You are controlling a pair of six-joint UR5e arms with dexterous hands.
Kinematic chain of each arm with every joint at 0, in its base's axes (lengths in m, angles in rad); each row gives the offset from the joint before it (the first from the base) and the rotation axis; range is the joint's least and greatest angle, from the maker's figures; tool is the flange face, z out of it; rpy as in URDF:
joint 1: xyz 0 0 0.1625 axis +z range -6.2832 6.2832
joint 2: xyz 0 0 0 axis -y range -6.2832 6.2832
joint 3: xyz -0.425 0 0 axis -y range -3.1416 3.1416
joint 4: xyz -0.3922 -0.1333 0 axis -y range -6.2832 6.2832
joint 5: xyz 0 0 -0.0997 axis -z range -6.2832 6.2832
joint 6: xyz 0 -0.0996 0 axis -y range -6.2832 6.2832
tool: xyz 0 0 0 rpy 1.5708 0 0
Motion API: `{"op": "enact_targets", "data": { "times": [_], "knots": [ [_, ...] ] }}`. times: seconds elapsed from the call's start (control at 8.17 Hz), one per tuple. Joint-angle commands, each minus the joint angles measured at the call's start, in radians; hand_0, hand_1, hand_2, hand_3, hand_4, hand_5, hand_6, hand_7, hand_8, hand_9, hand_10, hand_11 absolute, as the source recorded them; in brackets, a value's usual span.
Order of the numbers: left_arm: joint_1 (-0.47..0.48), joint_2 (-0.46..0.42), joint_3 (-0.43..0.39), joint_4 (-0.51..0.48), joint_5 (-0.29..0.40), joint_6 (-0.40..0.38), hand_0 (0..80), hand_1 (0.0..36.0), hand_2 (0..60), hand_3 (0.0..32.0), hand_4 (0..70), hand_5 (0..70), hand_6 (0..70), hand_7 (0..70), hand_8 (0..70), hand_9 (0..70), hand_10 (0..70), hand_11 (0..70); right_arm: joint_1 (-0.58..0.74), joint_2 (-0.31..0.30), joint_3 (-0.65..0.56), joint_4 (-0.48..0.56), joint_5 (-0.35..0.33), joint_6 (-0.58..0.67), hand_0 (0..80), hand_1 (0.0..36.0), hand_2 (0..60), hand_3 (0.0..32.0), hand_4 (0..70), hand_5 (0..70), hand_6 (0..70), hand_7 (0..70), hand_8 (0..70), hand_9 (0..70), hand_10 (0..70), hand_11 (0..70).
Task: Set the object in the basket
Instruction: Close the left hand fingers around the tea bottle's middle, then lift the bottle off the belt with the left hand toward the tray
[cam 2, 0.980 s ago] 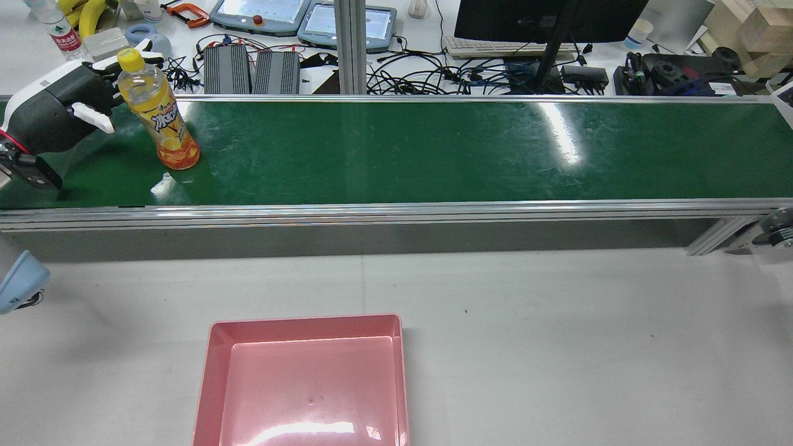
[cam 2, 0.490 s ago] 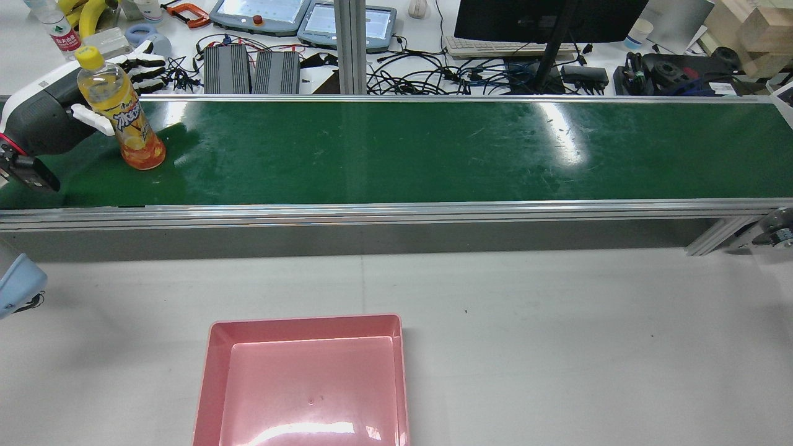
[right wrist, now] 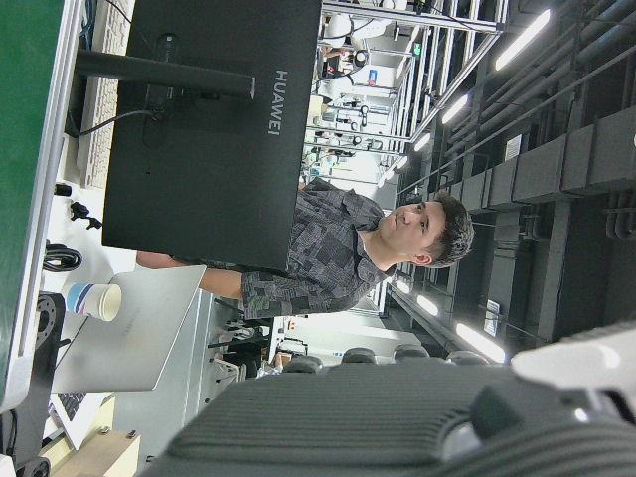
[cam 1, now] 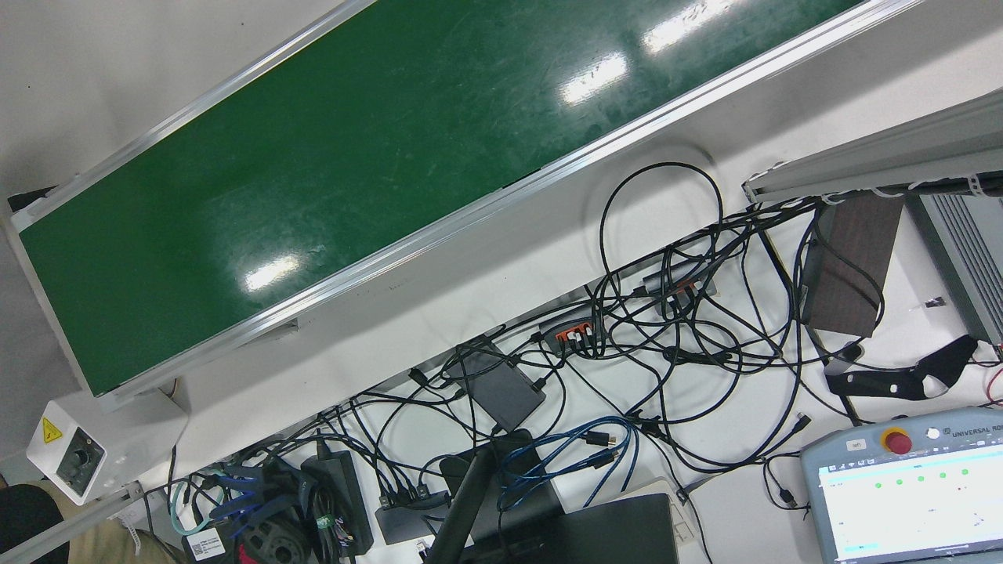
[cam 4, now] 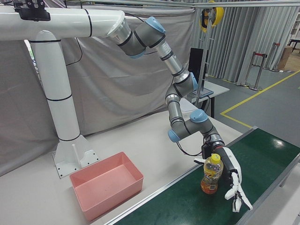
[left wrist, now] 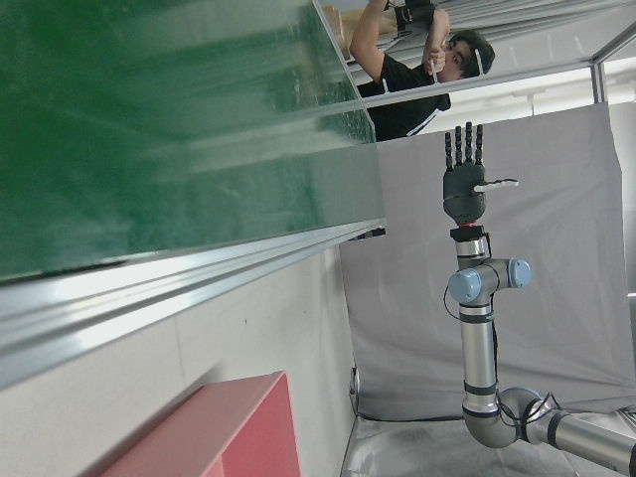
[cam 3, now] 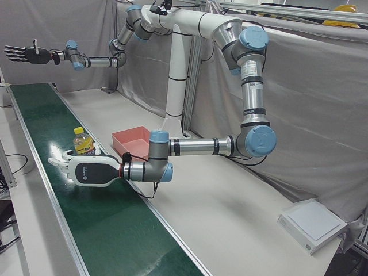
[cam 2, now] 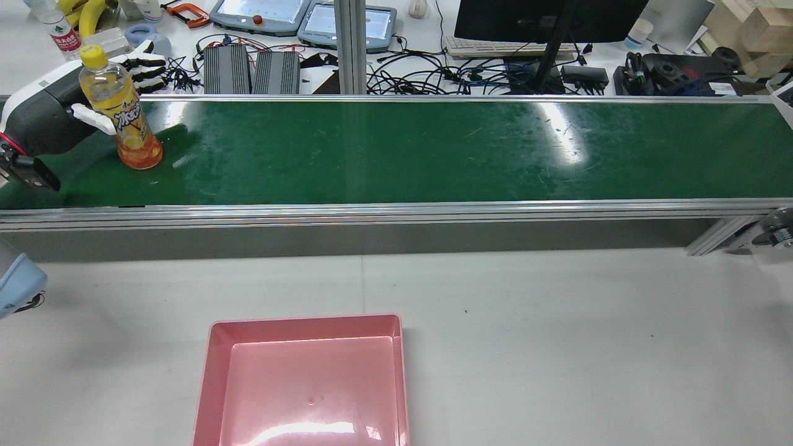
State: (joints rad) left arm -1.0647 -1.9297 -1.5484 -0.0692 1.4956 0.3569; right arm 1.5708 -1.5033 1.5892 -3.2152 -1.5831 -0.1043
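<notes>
An orange drink bottle [cam 2: 121, 116] with a yellow cap stands upright on the green conveyor belt [cam 2: 433, 148] at its far left end. My left hand [cam 2: 52, 114] is open beside it, palm against the bottle, fingers [cam 2: 145, 65] stretched straight past it and the thumb in front. The bottle [cam 4: 211, 174] and the left hand [cam 4: 233, 182] also show in the right-front view. The pink basket [cam 2: 214, 378] sits on the white table, nearer than the belt. My right hand [cam 3: 26, 54] is open, fingers spread, raised high over the belt's other end.
Beyond the belt lies a desk with cables, teach pendants [cam 2: 260, 15], a monitor [cam 2: 545, 18] and bottles. The aluminium belt rail [cam 2: 396, 214] runs between belt and table. A person [right wrist: 378, 248] stands by the monitor.
The bottle has moved left along the belt into my left hand's open palm. Over the last half second it has barely shifted. The hand stays open.
</notes>
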Motion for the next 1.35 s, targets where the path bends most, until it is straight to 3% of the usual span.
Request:
{"op": "enact_targets", "data": {
  "times": [0.0, 0.12, 0.49, 0.86, 1.22],
  "knots": [
    [-0.011, 0.0, -0.025, 0.034, 0.0, -0.003, 51.5, 27.8, 60.0, 0.0, 70.0, 70.0, 70.0, 70.0, 70.0, 70.0, 70.0, 70.0, 0.0, 0.0, 0.0, 0.0, 0.0, 0.002, 0.0, 0.0, 0.0, 0.0, 0.0, 0.0, 0.0, 0.0, 0.0, 0.0, 0.0, 0.0],
    [-0.009, 0.0, -0.076, 0.057, 0.0, -0.003, 50.9, 28.5, 60.0, 0.0, 70.0, 70.0, 70.0, 70.0, 70.0, 70.0, 70.0, 70.0, 0.0, -0.001, 0.0, 0.0, 0.0, 0.0, 0.0, 0.0, 0.0, 0.0, 0.0, 0.0, 0.0, 0.0, 0.0, 0.0, 0.0, 0.0],
    [0.037, 0.001, -0.175, 0.074, 0.0, -0.006, 49.8, 25.7, 60.0, 0.0, 70.0, 70.0, 70.0, 70.0, 70.0, 70.0, 70.0, 70.0, 0.002, 0.0, 0.002, 0.0, 0.0, 0.002, 0.0, 0.0, 0.0, 0.0, 0.0, 0.0, 0.0, 0.0, 0.0, 0.0, 0.0, 0.0],
    [0.21, 0.0, -0.281, 0.077, 0.0, 0.007, 49.6, 21.5, 60.0, 0.0, 70.0, 70.0, 70.0, 70.0, 70.0, 70.0, 70.0, 70.0, 0.002, -0.002, 0.002, 0.0, 0.0, 0.002, 0.0, 0.0, 0.0, 0.0, 0.0, 0.0, 0.0, 0.0, 0.0, 0.0, 0.0, 0.0],
    [0.392, 0.006, -0.355, 0.075, 0.0, 0.074, 49.7, 20.5, 60.0, 0.0, 70.0, 70.0, 70.0, 70.0, 70.0, 70.0, 70.0, 70.0, 0.002, 0.0, 0.002, 0.0, 0.0, 0.002, 0.0, 0.0, 0.0, 0.0, 0.0, 0.0, 0.0, 0.0, 0.0, 0.0, 0.0, 0.0]
  ]
}}
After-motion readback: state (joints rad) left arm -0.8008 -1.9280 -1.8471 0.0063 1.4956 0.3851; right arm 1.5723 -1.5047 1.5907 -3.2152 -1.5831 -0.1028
